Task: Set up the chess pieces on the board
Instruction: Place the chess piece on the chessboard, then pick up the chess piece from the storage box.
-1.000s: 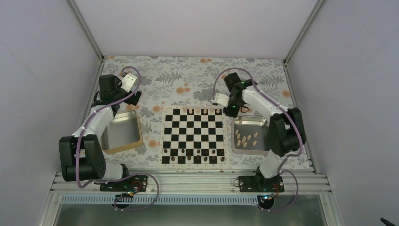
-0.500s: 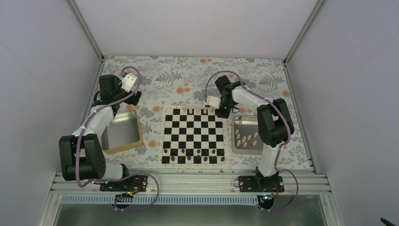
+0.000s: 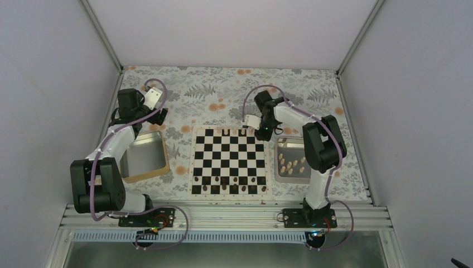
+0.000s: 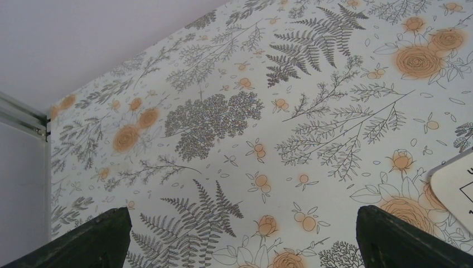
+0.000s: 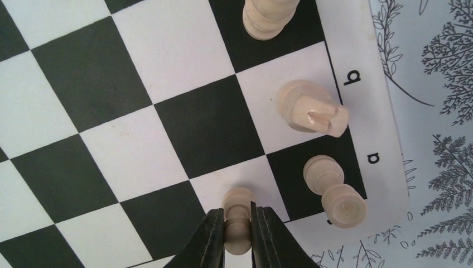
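Lettering appears on the board (image 5: 89, 84) alone. In the right wrist view, two small black letters stand on its pale border at 3 o'clock. One reads "a"; the other reads "b" or "q", depending on which way up it is taken.

The right gripper (image 5: 238, 226) is closed on a pale pawn (image 5: 237, 204), pinched between both fingers (image 5: 212, 237) at 6 o'clock in that view. The pawn stands over a white square one row in from the lettered border, but whether its foot touches the board cannot be told. Three more of the chess pieces (image 5: 333, 192) stand on the squares along that border, at 1 to 3 o'clock from the held pawn and apart from it.

From the top view, the right gripper (image 3: 262, 131) is at the board's (image 3: 229, 158) 1 o'clock corner, next to the far row, where a few pale chess pieces (image 3: 226, 132) stand. More pale ones lie loose in a steel tray (image 3: 277, 164) at 3 o'clock of the board, just apart from it. Dark chessmen (image 3: 223, 183) fill part of the near rows at 6 o'clock.

The left gripper (image 3: 158, 114) hangs wide open and holds nothing, at 10 o'clock of the board, well apart from it. It is just beyond a wood-rimmed tray (image 3: 165, 153) on the flowered table (image 3: 212, 92).
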Action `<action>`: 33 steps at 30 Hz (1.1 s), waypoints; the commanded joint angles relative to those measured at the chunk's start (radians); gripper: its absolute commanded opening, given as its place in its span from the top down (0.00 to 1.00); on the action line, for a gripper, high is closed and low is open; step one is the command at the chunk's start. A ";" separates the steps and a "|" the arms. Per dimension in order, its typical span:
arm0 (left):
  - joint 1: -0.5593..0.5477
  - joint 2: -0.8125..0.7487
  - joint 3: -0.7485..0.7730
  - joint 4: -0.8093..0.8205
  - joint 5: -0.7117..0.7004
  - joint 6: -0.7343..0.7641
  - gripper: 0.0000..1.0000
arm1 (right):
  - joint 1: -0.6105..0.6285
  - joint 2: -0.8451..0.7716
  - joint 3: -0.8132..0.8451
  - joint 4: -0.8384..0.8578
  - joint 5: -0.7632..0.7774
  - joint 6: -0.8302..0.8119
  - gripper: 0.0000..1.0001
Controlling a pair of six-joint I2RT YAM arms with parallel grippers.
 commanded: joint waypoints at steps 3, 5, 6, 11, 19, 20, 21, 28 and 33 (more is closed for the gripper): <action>0.006 0.009 0.004 0.017 0.024 0.006 0.00 | 0.005 0.013 -0.009 0.008 -0.005 -0.001 0.83; 0.006 0.008 0.003 0.016 0.023 0.005 0.00 | 0.005 0.006 -0.017 0.017 -0.004 0.001 0.77; 0.006 0.007 0.002 0.016 0.023 0.006 0.00 | 0.004 0.003 -0.017 0.015 -0.005 0.002 0.74; 0.006 0.006 0.005 0.014 0.024 0.006 0.00 | -0.001 -0.048 -0.025 -0.005 0.004 0.000 0.64; 0.007 -0.003 0.006 0.013 0.015 0.005 0.00 | -0.052 -0.266 -0.081 -0.099 0.056 -0.008 0.60; 0.007 -0.005 0.005 0.014 0.014 0.005 0.00 | -0.064 -0.317 -0.104 -0.110 0.065 -0.016 0.59; 0.007 -0.006 0.005 0.014 0.013 0.006 0.00 | -0.075 -0.348 -0.127 -0.116 0.077 -0.022 0.59; 0.008 -0.009 0.014 0.006 0.015 0.001 0.00 | -0.181 -0.483 -0.270 -0.145 0.116 -0.038 0.55; 0.008 -0.017 0.015 0.000 0.016 -0.002 0.00 | -0.241 -0.527 -0.349 -0.164 0.112 -0.014 0.54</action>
